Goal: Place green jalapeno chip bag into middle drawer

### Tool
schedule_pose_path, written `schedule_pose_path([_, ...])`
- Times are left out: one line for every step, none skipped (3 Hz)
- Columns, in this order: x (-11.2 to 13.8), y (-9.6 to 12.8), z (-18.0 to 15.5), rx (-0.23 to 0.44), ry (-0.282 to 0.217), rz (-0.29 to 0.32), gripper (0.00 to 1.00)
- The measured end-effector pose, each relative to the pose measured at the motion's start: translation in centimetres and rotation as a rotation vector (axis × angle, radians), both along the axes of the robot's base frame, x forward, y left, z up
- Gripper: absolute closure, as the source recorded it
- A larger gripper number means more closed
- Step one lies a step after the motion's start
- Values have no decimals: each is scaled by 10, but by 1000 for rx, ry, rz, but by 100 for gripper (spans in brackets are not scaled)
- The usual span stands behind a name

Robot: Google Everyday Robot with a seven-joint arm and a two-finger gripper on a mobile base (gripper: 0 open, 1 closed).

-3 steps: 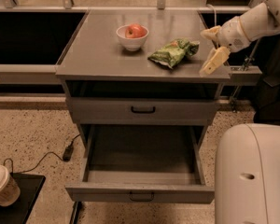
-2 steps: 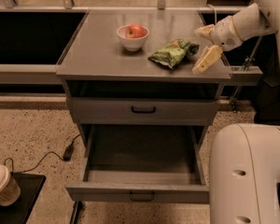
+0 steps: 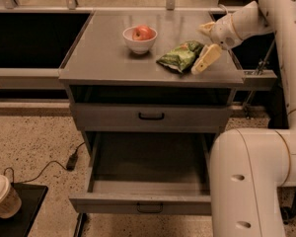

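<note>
The green jalapeno chip bag (image 3: pixel 180 57) lies flat on the grey cabinet top (image 3: pixel 103 58), right of centre. My gripper (image 3: pixel 205 43) is at the bag's right edge, just above the top, open, with one cream finger (image 3: pixel 206 59) beside the bag's near right corner and the other finger (image 3: pixel 206 27) behind it. It holds nothing. The middle drawer (image 3: pixel 140 205) is pulled out wide below, its low front panel with a black handle facing me and its deep tray bare.
A white bowl (image 3: pixel 139 42) with a red apple (image 3: pixel 143 32) stands on the top, left of the bag. A closed drawer (image 3: pixel 150 116) with a taller front sits above the open one. My white arm (image 3: pixel 249 181) is by the drawer's right side. A paper cup (image 3: pixel 2 196) is on a black surface and a cable (image 3: pixel 49 167) on the floor at left.
My gripper has moved left along the cabinet top, closing up on the bag's right edge. My arm has edged left in view. Bag, bowl and drawer have not moved.
</note>
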State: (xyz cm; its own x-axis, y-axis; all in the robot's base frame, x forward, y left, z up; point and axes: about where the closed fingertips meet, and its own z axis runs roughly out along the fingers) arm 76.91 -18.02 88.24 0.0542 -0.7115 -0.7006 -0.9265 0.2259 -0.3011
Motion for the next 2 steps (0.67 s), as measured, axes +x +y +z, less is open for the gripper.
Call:
schedule_pose_path([0, 0, 0, 0, 0, 0, 0])
schedule_pose_path([5, -3, -8, 28, 5, -13, 0])
